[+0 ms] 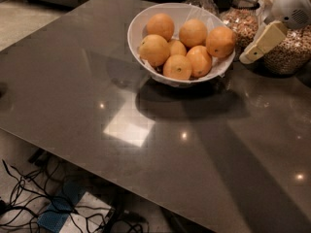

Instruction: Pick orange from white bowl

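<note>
While the orange [220, 41] lies in the white bowl [131, 33], the tool [256, 46] hangs beside.

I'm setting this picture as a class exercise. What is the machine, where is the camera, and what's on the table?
There is one picture, looking down on a dark table; the camera's mounting is unknown. The white-and-cream part at top right is the robot's hand, its grasping part. It is just right of a white bowl of seven oranges, in front of glass jars of grains. It holds no orange. Cables lie on the floor.
</note>
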Robot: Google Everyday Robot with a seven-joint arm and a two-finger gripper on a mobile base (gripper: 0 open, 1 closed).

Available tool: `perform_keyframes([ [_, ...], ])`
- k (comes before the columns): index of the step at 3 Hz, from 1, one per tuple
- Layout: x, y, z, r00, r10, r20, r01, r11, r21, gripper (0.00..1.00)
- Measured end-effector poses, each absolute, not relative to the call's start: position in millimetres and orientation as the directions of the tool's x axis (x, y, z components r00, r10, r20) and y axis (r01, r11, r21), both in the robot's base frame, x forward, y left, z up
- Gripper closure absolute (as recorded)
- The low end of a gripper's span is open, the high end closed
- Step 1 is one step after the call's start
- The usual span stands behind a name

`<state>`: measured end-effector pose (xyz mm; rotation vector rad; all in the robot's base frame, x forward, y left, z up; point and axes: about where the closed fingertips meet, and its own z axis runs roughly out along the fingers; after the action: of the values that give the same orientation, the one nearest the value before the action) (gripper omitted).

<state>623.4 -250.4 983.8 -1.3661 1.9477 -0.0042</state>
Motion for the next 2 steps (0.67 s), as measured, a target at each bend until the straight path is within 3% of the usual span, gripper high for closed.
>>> perform_keyframes([
  [2, 638.1, -247.3, 966.6, -0.205, -0.765, -0.611, -0.815, 0.479, -0.326, 0.00],
])
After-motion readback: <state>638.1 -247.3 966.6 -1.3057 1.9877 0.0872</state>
